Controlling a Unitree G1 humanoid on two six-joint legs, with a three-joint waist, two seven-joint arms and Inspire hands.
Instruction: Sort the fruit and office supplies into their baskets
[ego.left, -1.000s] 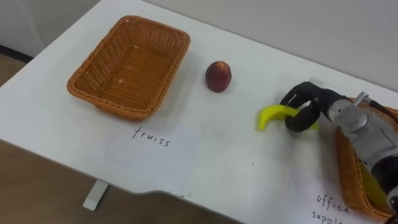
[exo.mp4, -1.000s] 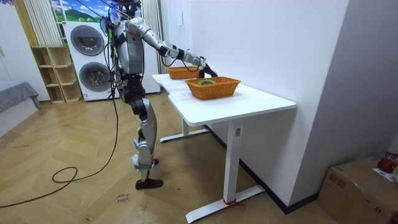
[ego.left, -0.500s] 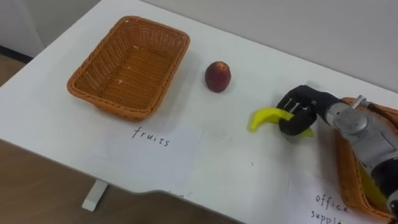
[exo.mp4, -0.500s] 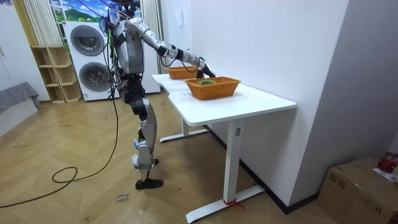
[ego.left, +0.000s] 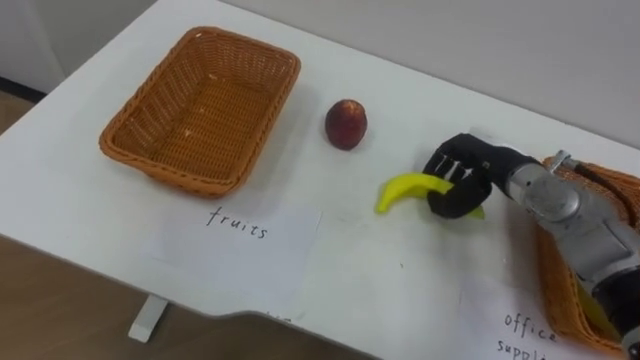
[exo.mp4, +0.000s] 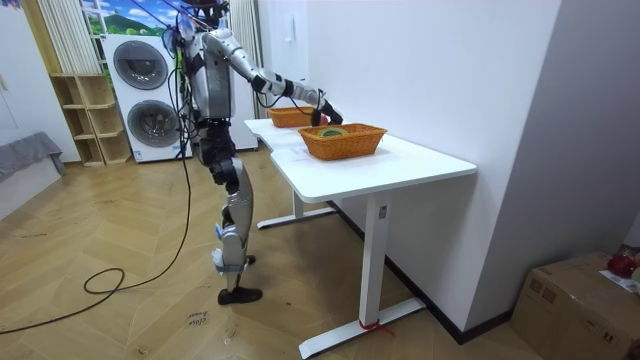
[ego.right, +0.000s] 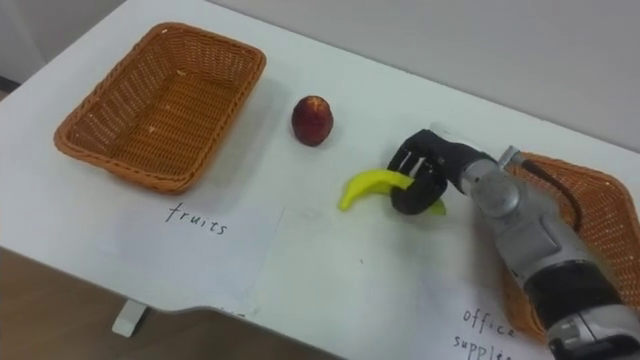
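A yellow banana (ego.left: 405, 189) (ego.right: 368, 186) hangs just above the white table (ego.left: 400, 290), gripped at its right end by my right hand (ego.left: 458, 180) (ego.right: 420, 171), whose dark fingers curl round it. A red apple (ego.left: 346, 123) (ego.right: 313, 119) sits on the table left of the banana. The empty wicker fruit basket (ego.left: 200, 105) (ego.right: 160, 103) stands at the far left above a paper labelled fruits (ego.left: 238, 224). The office supplies basket (ego.left: 585, 250) (ego.right: 575, 215) is at the right edge, behind my forearm. In the room view I stand at the table's front with my right hand (exo.mp4: 325, 105) reaching over it.
A second paper label (ego.left: 530, 335) lies at the bottom right by the office basket. The table's front edge (ego.left: 120, 275) runs diagonally along the lower left, with wooden floor below. A wall rises just behind the table.
My right hand has carried the banana leftward across the table, closer to the apple. The apple and both baskets have stayed put.
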